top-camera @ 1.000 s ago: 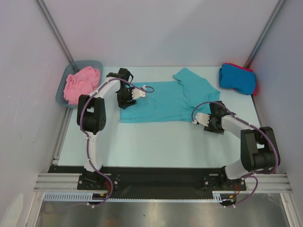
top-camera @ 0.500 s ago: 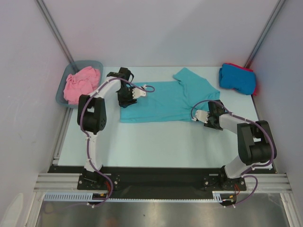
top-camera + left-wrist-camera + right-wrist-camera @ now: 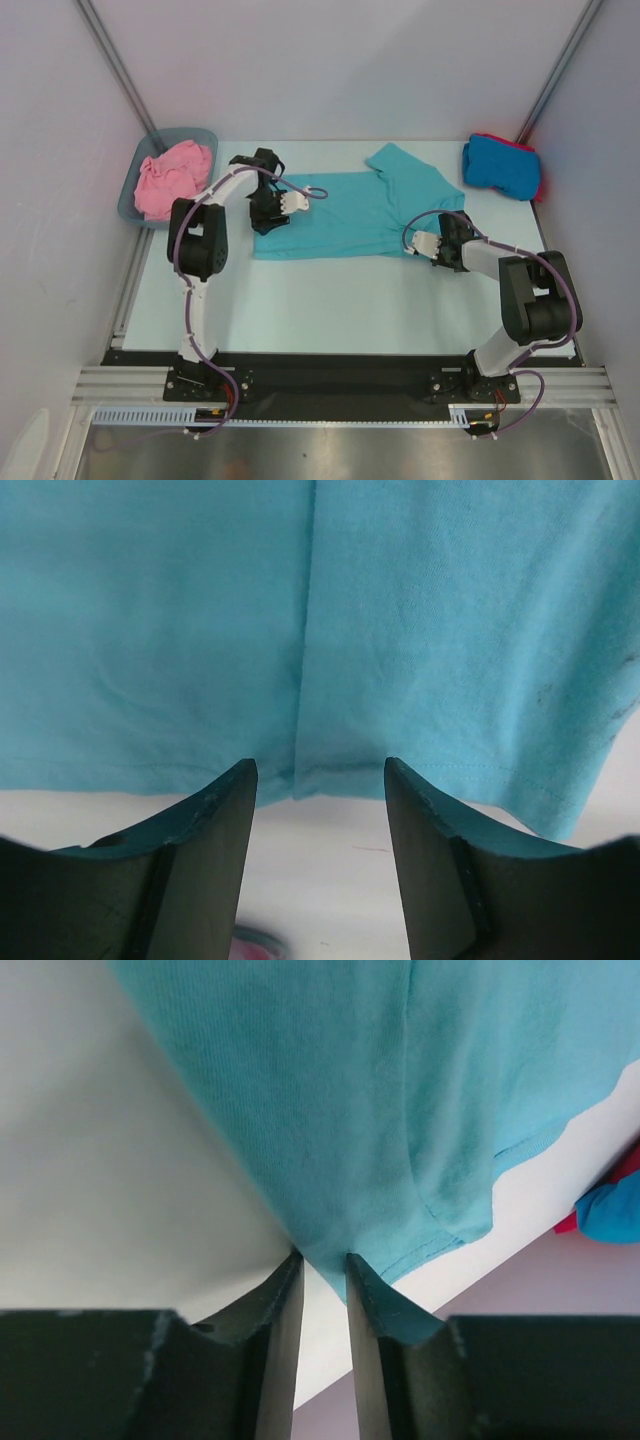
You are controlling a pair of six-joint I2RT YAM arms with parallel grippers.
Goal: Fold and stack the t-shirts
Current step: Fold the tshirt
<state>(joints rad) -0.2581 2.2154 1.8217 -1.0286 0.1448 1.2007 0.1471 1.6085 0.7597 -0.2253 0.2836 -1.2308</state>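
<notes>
Workspace with four shirts and two arms, seen from above and from both wrists. A teal short-sleeved cloth t-shirt [image 3: 345, 215] lies spread flat at the middle of the pale table [image 3: 330, 290]. Its body runs left to right, and one sleeve juts toward the far side, right of centre.

The left gripper [image 3: 292, 201] hangs over the left end of this shirt. In the left wrist view its two dark fingers [image 3: 215, 820] stand well apart, open and clamped on nothing. A stitched hem and a straight crease of the teal cloth lie just beyond the gap, with bare table below the tips.

The right gripper [image 3: 420, 243] sits low at the near right corner of the same shirt. In the right wrist view its dark fingers [image 3: 275, 1310] are drawn in to a narrow slit, and the corner of the teal cloth reaches the tips. Whether the cloth is pinched between them cannot be told.

A crumpled pink cloth t-shirt [image 3: 170, 178] fills a grey-blue plastic tub [image 3: 190, 133] at the far left corner, near the left arm's elbow. A folded bright blue cloth t-shirt [image 3: 500, 165] lies on top of a red cloth t-shirt [image 3: 540, 190] at the far right corner, only a small gap from the teal one. Only a thin margin of the red cloth shows at the pile's right edge.
</notes>
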